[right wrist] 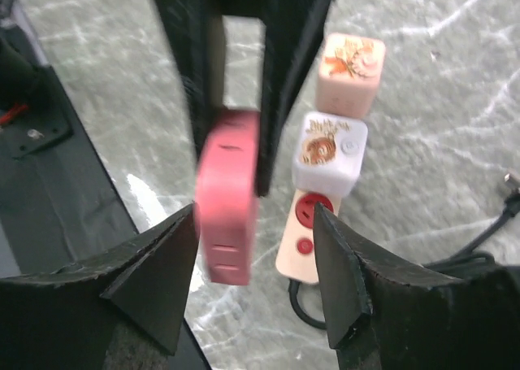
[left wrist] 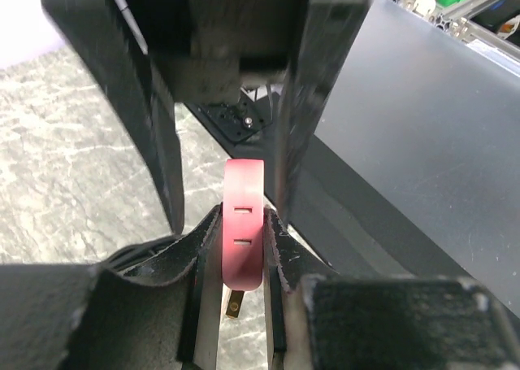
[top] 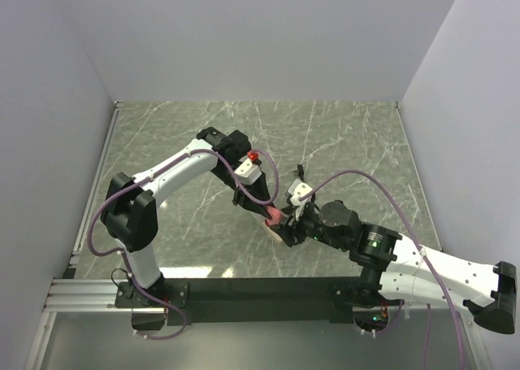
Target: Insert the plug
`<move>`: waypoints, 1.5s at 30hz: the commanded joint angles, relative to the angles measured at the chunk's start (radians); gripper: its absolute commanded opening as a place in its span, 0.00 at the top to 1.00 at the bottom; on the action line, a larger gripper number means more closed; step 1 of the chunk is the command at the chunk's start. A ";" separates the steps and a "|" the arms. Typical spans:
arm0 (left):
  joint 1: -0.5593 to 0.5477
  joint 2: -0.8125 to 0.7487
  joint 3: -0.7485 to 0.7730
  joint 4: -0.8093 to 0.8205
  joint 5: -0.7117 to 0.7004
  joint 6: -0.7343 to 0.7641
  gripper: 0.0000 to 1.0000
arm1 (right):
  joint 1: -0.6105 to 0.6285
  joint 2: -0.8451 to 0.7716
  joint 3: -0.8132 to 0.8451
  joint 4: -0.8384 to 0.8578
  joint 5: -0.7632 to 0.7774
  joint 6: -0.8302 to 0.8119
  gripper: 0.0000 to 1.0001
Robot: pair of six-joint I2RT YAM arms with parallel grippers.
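Pink plug: held off the desk, a little right of centre and towards the near side in the top view, at the spot where the two arms meet. Its narrow face shows two short slots, and a brass-coloured prong shows at its lower end. Left hand: clenched on the plug, one pad pressed against each broad side. Right hand: released, with its fingers spread wide. The plug hangs in the gap between them, closer to one finger than the other; the frame is blurred there, so contact cannot be judged. In the right wrist view the plug sits beside the power strip, apart from it and not seated in any socket. The strip is cream and lies flat on the desk, with a red-rimmed socket and a red button at the end nearest the plug. Next along the strip is a white cube adapter with a printed top, already plugged in, and past it a peach adapter, also plugged in. A black cable runs from the strip across the grey-green marbled desk. White walls close in the left, far and right sides.
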 commanded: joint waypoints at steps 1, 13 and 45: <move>-0.007 -0.055 0.010 -0.018 0.256 0.020 0.99 | 0.004 -0.004 -0.014 0.015 0.054 0.011 0.36; -0.018 -0.050 0.009 -0.020 0.255 0.030 0.99 | 0.004 -0.067 -0.046 0.118 -0.026 -0.009 0.50; 0.108 0.025 0.099 -0.026 0.232 -0.096 0.01 | 0.001 -0.185 -0.057 0.087 0.072 -0.021 1.00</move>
